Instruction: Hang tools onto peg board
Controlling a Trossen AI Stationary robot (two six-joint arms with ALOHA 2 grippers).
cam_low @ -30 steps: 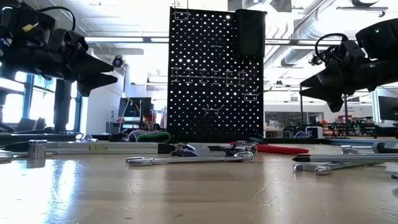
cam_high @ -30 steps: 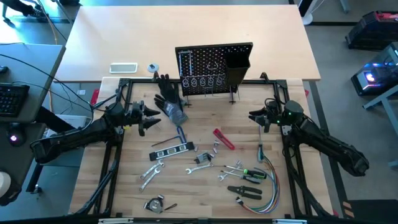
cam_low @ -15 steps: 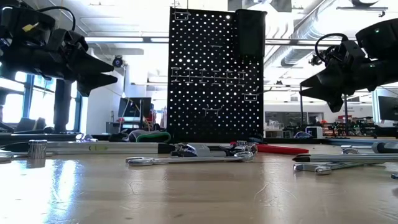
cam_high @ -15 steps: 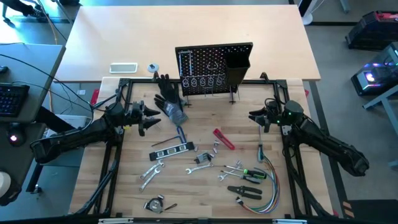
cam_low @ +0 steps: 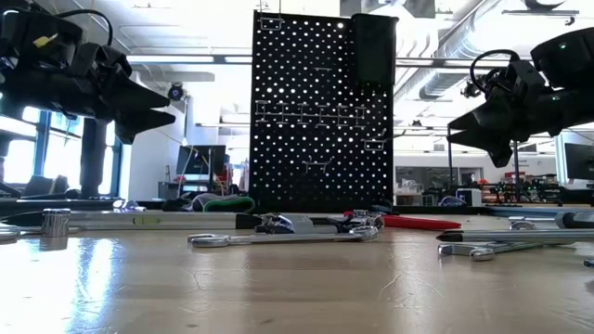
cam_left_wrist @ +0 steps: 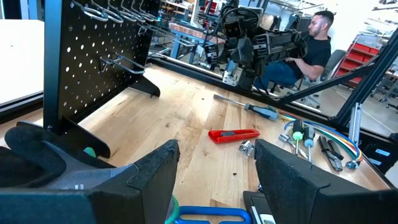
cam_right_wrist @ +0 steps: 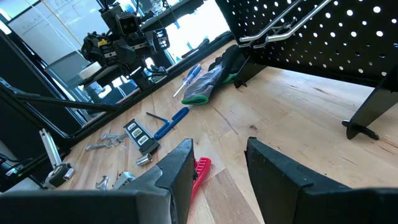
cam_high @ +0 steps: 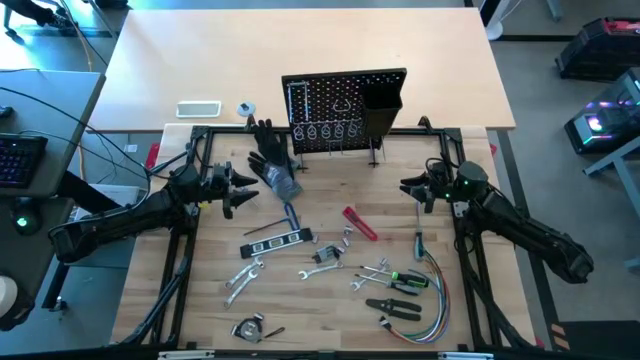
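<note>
While every tool lies loose on the wooden table [cam_high: 200,300] and nothing has been hung yet, the 2 arms wait raised on either side, which reads as a starting stance: each has a clear reach to the scattered tools and to the peg board [cam_high: 335,105]. The peg board stands upright at the far edge, its hooks facing the arms and a black bin [cam_high: 381,112] on its right side, so anything lifted can be carried straight forward onto a hook.

The tools sit in the near half: the black level [cam_high: 278,240] left of centre, the red-handled tool [cam_high: 361,224] about mid-table, silver wrenches [cam_high: 243,274] nearer the front, green/black-handled pliers [cam_high: 408,281] toward the right, and a blue-handled hex key [cam_high: 290,215] just below the black glove [cam_high: 272,160]. A bundle of coloured wires [cam_high: 432,300] curls by the pliers.

The left gripper [cam_high: 242,189] hovers above the table beside the glove, aimed inward. In its wrist view the 2 fingers [cam_left_wrist: 152,177] stand spread apart with bare air between them; it grasps and touches nothing. The right gripper [cam_high: 410,187] hangs over the right side, above the screwdriver-like tool lying there, also pointing inward. Its fingers [cam_right_wrist: 177,168] are parted with a clear gap, holding nothing.
</note>
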